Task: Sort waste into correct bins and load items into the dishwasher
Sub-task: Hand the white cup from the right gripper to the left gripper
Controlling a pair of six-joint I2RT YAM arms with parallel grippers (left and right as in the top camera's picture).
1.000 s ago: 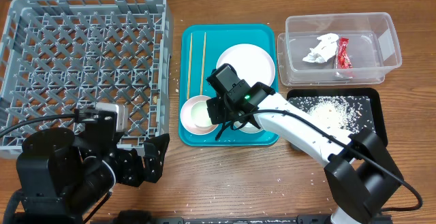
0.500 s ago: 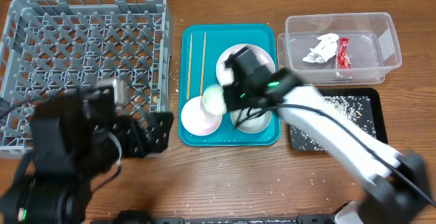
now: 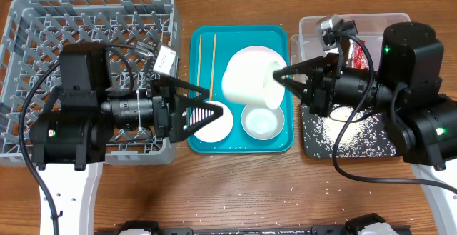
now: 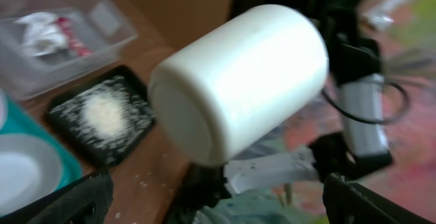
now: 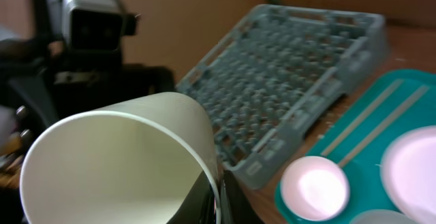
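Observation:
My right gripper (image 3: 283,79) is shut on the rim of the small white cup (image 3: 248,83) and holds it on its side, high above the teal tray (image 3: 239,33). The cup also shows in the left wrist view (image 4: 238,81) and the right wrist view (image 5: 116,163). My left gripper (image 3: 214,99) is open and empty, raised over the tray's left edge and facing the cup. The pink bowl (image 3: 218,123), the grey-green bowl (image 3: 259,121), the plate (image 3: 265,53) and two chopsticks (image 3: 213,60) lie on the tray. The grey rack (image 3: 43,42) stands at the left.
The clear tub (image 3: 310,31) at the back right holds the napkin (image 4: 37,26) and the red wrapper (image 4: 71,40); my right arm hides most of it from above. The black tray (image 3: 353,131) in front of it holds rice. Crumbs lie on the table's front.
The right gripper has lifted the cup off the tray, up and to the right. The left arm has risen and swung its open gripper over the tray's left edge.

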